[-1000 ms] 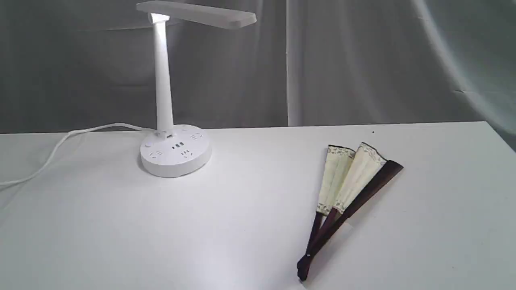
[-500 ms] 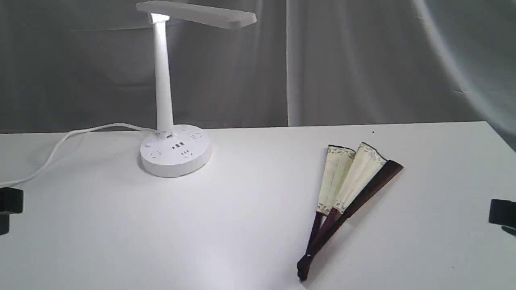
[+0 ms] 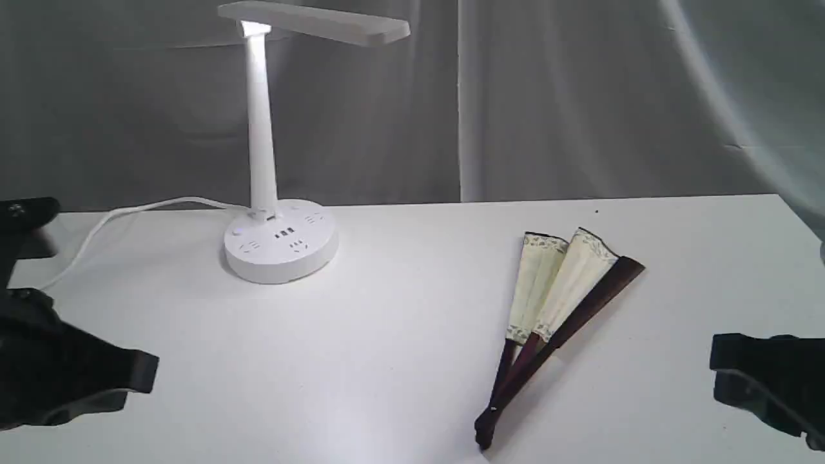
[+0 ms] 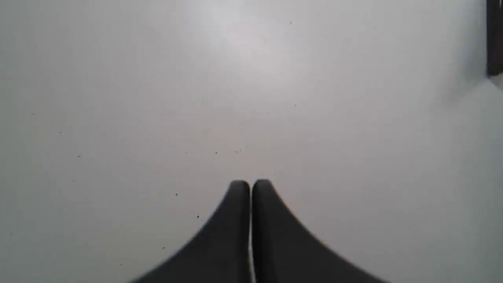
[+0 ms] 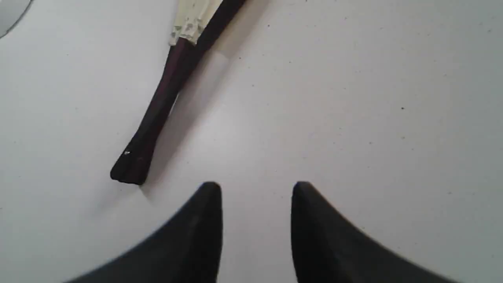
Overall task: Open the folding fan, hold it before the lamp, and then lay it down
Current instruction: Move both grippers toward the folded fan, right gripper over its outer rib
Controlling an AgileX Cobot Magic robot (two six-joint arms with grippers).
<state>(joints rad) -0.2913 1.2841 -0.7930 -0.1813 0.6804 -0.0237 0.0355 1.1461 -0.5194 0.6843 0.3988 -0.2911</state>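
Observation:
The folding fan point(image 3: 554, 303) lies on the white table, spread only a little, cream pleats toward the back and dark maroon handle end point(image 5: 129, 165) toward the front. The white lamp point(image 3: 277, 238) stands lit at the back left. My right gripper point(image 5: 255, 188) hovers over bare table beside the fan's handle end, fingers apart with nothing between them; in the exterior view it point(image 3: 764, 380) sits at the right edge. My left gripper point(image 4: 250, 184) is shut and empty over bare table; its body point(image 3: 64, 380) shows at the far left, well away from the fan.
The lamp's white cord point(image 3: 97, 232) trails from the round base toward the table's left edge, close behind my left arm. A grey curtain point(image 3: 580, 96) hangs behind the table. A dark edge point(image 4: 494, 39) shows at the side of the left wrist view.
Both arms have come into the exterior view from the left and right edges, moving inward over the table. The fan and lamp have not moved.

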